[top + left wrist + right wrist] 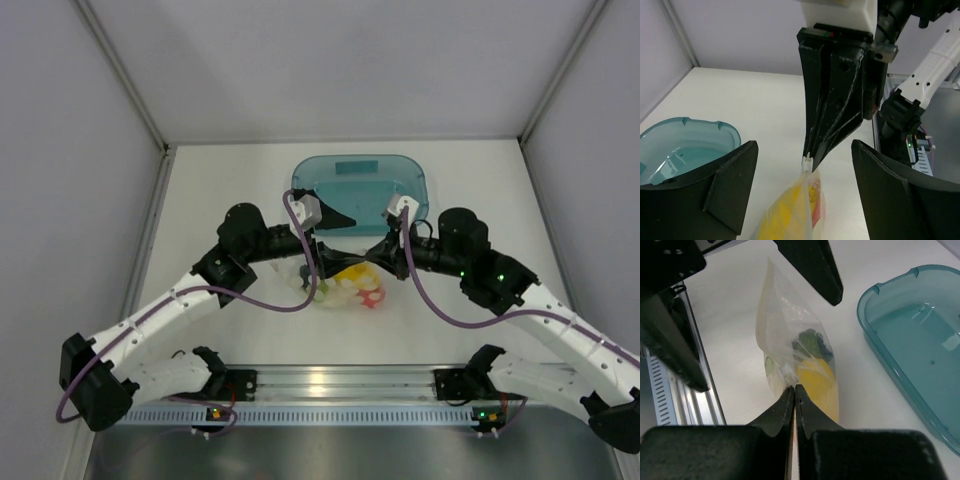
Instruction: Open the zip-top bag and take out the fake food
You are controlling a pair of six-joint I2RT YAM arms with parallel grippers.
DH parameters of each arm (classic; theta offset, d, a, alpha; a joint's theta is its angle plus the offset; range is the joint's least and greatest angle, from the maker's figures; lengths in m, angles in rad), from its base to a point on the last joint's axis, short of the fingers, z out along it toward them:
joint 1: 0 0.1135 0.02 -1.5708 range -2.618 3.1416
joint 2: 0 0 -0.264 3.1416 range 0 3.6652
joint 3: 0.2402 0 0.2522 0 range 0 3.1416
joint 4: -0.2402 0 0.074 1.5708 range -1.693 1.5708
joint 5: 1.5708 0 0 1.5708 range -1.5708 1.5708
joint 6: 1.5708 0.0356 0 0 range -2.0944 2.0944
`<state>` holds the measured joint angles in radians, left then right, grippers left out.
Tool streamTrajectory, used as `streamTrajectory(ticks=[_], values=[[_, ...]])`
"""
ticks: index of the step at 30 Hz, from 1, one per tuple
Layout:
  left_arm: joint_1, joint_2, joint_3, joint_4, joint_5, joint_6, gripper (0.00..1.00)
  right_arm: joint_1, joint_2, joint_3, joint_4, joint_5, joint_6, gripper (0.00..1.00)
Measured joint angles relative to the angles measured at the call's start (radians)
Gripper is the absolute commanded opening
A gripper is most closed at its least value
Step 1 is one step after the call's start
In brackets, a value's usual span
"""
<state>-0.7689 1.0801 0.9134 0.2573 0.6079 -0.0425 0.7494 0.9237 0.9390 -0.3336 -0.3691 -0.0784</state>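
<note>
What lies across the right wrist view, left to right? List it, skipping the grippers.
Metal rail → zip-top bag → teal tray.

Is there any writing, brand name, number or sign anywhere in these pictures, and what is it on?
No text here can be read.
zip-top bag: no printed marks to be seen.
teal tray: a pale rectangular patch on its floor, perhaps a label, too small to read.
Nothing else shows lettering.
</note>
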Motion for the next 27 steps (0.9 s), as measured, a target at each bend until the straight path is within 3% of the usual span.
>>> streamTrajectory(ticks=[4,9,15,27], values=[[0.072,0.038,0.0,0.015,0.158,0.017,0.78,-0.002,-0.03,-0.004,0.0,-0.003,0.007,0.0],[0.106,0.081,0.0,0.018,0.248,0.02,0.66,-0.002,-0.052,-0.025,0.011,-0.017,0.023,0.0],[0.106,0.105,0.0,0.019,0.294,0.022,0.5,-0.002,-0.051,-0.027,0.011,-0.019,0.031,0.0],[0.106,0.145,0.001,0.027,0.334,0.01,0.41,-0.004,-0.027,-0.027,0.042,-0.019,0.046,0.0]])
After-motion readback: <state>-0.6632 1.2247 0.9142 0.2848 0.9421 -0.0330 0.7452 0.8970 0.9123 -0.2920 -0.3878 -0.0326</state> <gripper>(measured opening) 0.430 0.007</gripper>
